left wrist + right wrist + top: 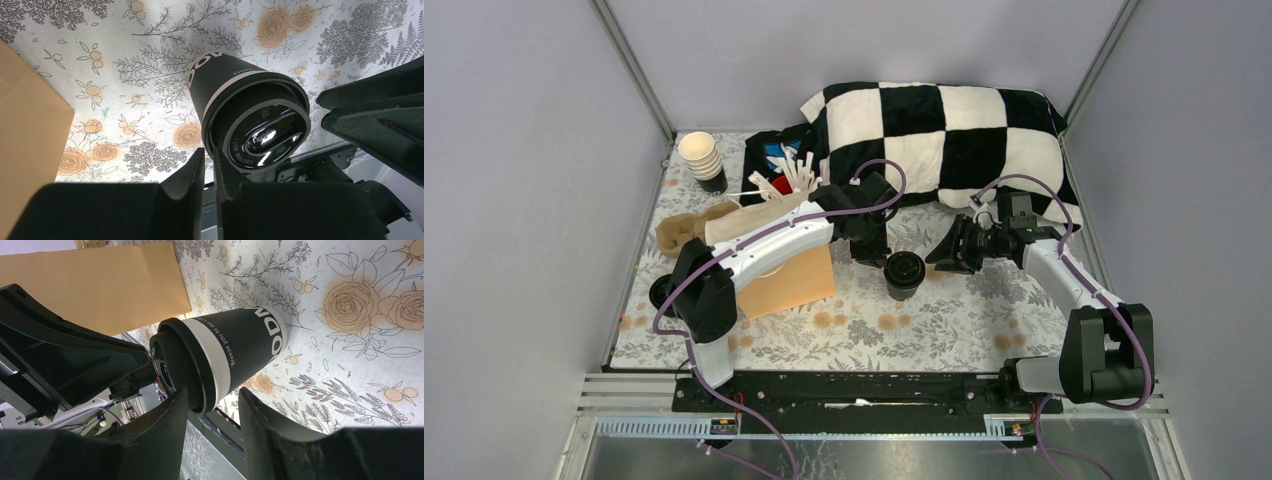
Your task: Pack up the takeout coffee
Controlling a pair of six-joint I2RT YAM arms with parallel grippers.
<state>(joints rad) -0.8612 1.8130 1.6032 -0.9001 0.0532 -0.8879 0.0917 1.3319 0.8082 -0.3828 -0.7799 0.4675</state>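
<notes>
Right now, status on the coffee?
Left fingers nearly shut, empty. Right fingers open at the coffee cup, no grip. Cup upright, lidded. Brown bag apart, to its left.

Takeout coffee [904, 272]: near-black wall, white band below the rim, white lettering. Lid [265, 135]: glossy black, small white print. Table cover [944, 330]: white ground, grey foliage print, orange roses and fruit. Paper bag [789, 283]: plain tan. Cushion [944, 140]: black-and-white check. Cup stack [700, 155]: pale beige. Left arm [764, 245] and right arm [1064, 275]: white shells, black joints, purple cables.
</notes>
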